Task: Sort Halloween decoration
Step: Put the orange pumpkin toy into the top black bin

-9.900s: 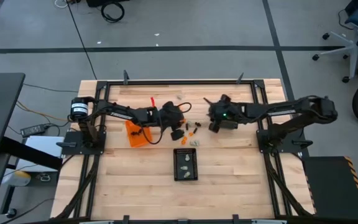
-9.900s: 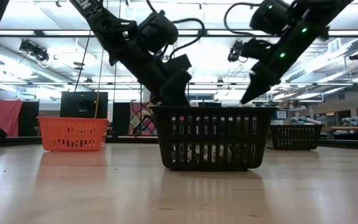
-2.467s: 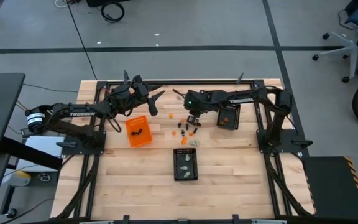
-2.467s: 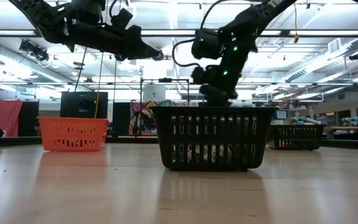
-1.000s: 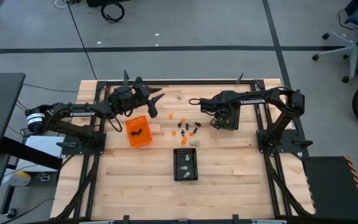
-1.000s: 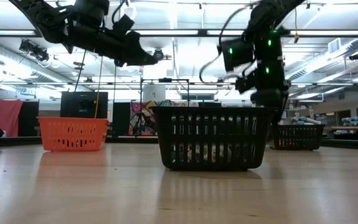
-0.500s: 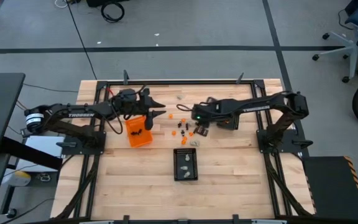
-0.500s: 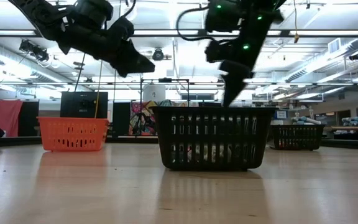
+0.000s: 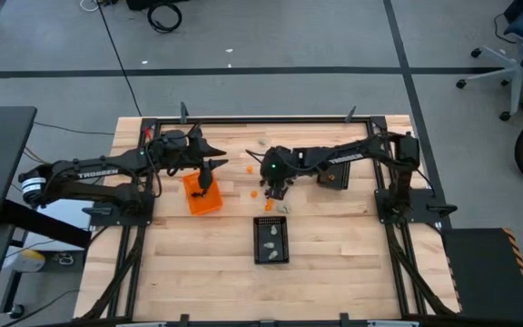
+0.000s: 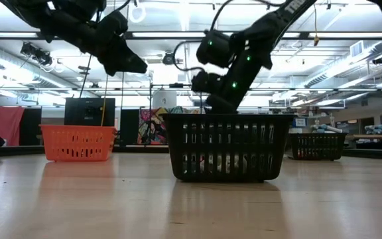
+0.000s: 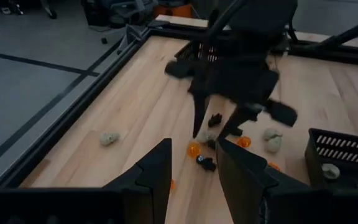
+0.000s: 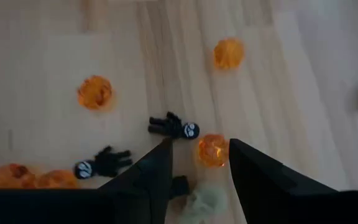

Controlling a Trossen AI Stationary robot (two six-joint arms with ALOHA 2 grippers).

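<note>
a wooden table (image 9: 334, 263) seen from above, with two dark robot arms reaching toward its middle. the right tool (image 12: 197, 163) hangs low over a scatter of tiny halloween pieces (image 9: 271, 193) on the bare wood, its two fingers parted and holding nothing. between those fingers lies an orange pumpkin piece (image 12: 212, 149), with a small black figure (image 12: 174, 127) just beside it and a second black figure (image 12: 103, 163) nearby. more orange pieces lie around them.

the left tool (image 11: 191, 171) is raised above the orange bin (image 9: 201, 193) at the table's left, fingers parted and empty. a black mesh bin (image 9: 271, 239) stands in the middle near the front edge, with pale pieces inside. another black mesh bin (image 9: 334, 173) stands at the right, partly under the right arm. one pale piece (image 11: 109, 138) lies alone, well apart from the scatter.
</note>
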